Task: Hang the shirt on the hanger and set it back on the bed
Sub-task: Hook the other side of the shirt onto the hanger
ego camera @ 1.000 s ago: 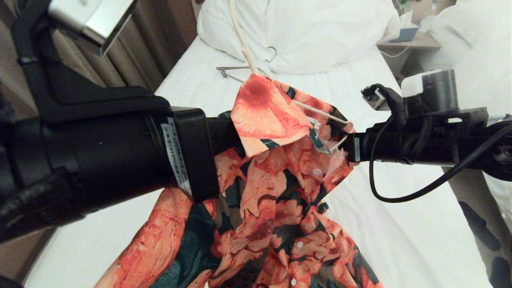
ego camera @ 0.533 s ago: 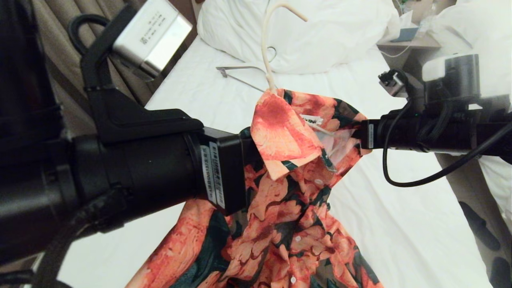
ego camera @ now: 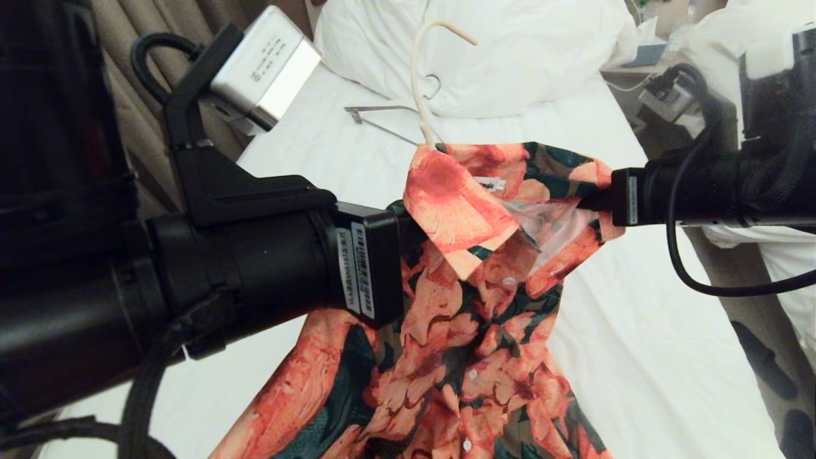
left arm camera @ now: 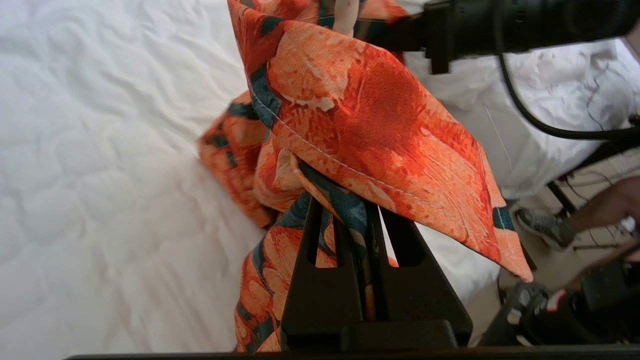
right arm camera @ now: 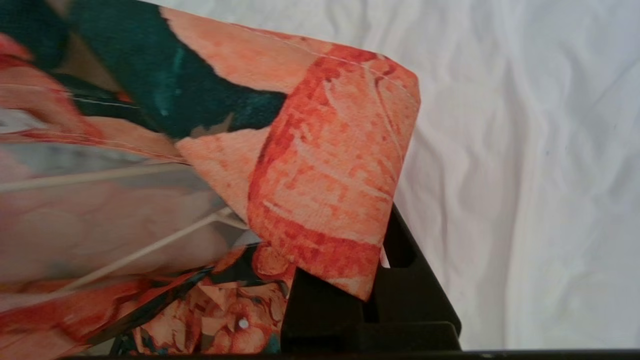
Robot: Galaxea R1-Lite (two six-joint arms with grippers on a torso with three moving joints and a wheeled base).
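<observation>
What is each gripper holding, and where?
Left gripper pinches the shirt under its collar; right gripper grips the opposite collar side.

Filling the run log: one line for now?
left claw shut on shirt | right claw shut on shirt | hanger inside

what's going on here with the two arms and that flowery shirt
A two-armed robot is holding a floral shirt up over a white bed. The left gripper is shut on the shirt by the collar, and the right gripper is shut on the opposite shoulder, stretching the neckline between them. A thin cream hanger is already inside the shirt, its hook sticking up out of the collar. The lower shirt trails down toward the sheet. A second hanger lies near the pillow.
</observation>
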